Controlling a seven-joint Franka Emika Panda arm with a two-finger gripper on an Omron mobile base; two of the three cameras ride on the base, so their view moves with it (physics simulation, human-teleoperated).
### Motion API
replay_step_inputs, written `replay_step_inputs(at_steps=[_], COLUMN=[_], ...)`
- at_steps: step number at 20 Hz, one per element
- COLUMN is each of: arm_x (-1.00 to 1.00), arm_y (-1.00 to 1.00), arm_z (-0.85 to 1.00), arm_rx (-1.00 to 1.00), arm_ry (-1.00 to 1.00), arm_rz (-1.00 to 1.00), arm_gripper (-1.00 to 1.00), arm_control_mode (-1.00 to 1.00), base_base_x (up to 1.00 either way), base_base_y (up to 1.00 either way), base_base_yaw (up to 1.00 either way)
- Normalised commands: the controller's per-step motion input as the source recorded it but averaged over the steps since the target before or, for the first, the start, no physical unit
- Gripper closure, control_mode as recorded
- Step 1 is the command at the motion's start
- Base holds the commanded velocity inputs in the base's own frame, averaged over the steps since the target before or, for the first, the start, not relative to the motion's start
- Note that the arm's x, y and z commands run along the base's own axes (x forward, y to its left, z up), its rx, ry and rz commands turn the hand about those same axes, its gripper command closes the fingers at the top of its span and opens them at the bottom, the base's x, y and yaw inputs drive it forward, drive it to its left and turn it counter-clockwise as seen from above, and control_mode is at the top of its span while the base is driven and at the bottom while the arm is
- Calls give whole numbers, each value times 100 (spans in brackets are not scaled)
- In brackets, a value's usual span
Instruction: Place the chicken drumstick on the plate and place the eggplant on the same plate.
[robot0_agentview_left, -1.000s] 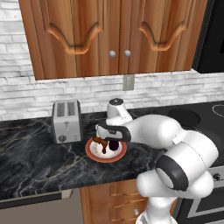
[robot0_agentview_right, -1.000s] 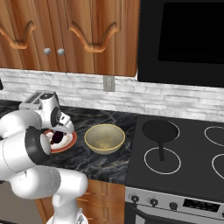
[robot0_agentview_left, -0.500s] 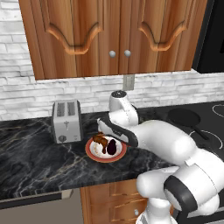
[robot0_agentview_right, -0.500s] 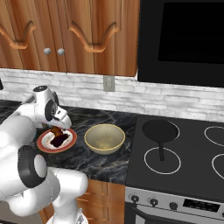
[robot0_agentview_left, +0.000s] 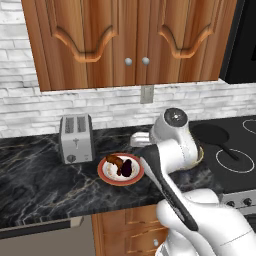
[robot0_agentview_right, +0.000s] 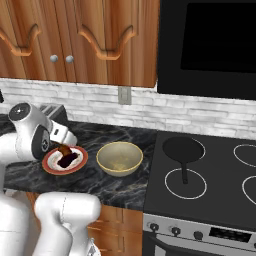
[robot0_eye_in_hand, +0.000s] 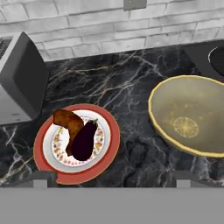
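A dark marble surface (robot0_eye_in_hand: 131, 92) holds a red-rimmed plate (robot0_eye_in_hand: 111, 135) with a brown drumstick (robot0_eye_in_hand: 68, 121) and a dark purple eggplant (robot0_eye_in_hand: 84, 141) lying side by side on it, touching. The tool (robot0_eye_in_hand: 111, 177) hangs above with its jaws spread wide, holding nothing. A toaster (robot0_eye_in_hand: 19, 81) stands at the plate's ten o'clock, a yellow bowl (robot0_eye_in_hand: 192, 113) at three o'clock, well clear.

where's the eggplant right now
The small dark purple oval eggplant lies on the round red-rimmed plate, touching the glossy brown chicken drumstick, between the grey toaster and the tan-yellow bowl in the hand view.
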Motion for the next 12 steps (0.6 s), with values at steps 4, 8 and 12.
replay_step_inputs(at_steps=[4, 8, 12], arm_x=[0, -85, -100], arm_y=[-6, 52, 88], arm_z=[0, 0, -3], arm_rx=[6, -23, -36], arm_ry=[-1, -40, -46], arm_rz=[0, 12, 13], arm_gripper=[-100, -100, -100], arm_control_mode=[-100, -100, -100], base_base_x=[0, 0, 0], base_base_y=[0, 0, 0], base_base_yaw=[0, 0, 0])
